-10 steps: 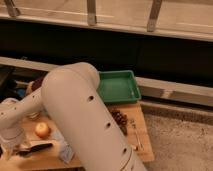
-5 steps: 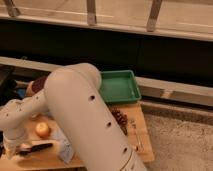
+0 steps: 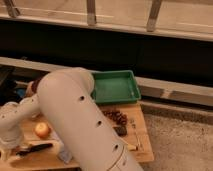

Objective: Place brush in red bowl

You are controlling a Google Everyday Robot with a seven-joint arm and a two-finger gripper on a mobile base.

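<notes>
Down at the lower left, the gripper (image 3: 15, 151) sat low over the table (image 3: 144, 135), right at the left end of the brush (image 3: 39, 147). It had not clasped the brush and was only beside it. The brush lay roughly level, its black handle pointing right, just in front of a round yellowish thing. 1 thick white arm (image 3: 80, 120) crossed the middle and hid much of the table. A dark rounded shape (image 3: 34, 86) peeked out behind it, too covered to name. A green tray (image 3: 115, 86) stood at the back, and a dark cluster (image 3: 117, 117) and a black block (image 3: 120, 131) lay right of the arm.
</notes>
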